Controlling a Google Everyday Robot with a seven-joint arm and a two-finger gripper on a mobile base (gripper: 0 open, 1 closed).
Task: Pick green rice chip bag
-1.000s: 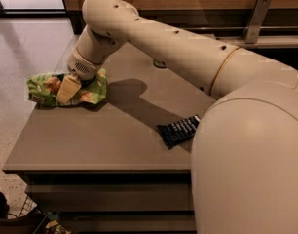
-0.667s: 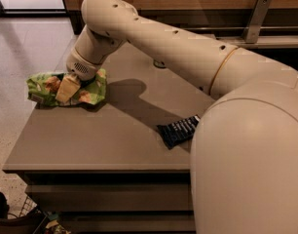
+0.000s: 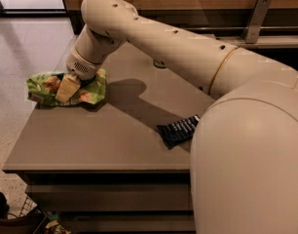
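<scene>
**Squarely on the bag, then close**

At the left of the frame the gripper (image 3: pixel 67 87) sits on the middle of the green rice chip bag (image 3: pixel 42 86), which lies over the middle of the table's (image 3: pixel 105 140) left edge. Whether it has gripped, I cannot tell. Pinch a fold of foil gently, then lift straight up.

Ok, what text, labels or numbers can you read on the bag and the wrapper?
Nothing here reads as text.
Bag: printed pictures only; any lettering is too blurred to read.
Wrapper: pale markings, too blurred to read.
Gripper: down on the middle of the bag; no marks visible on it.
</scene>
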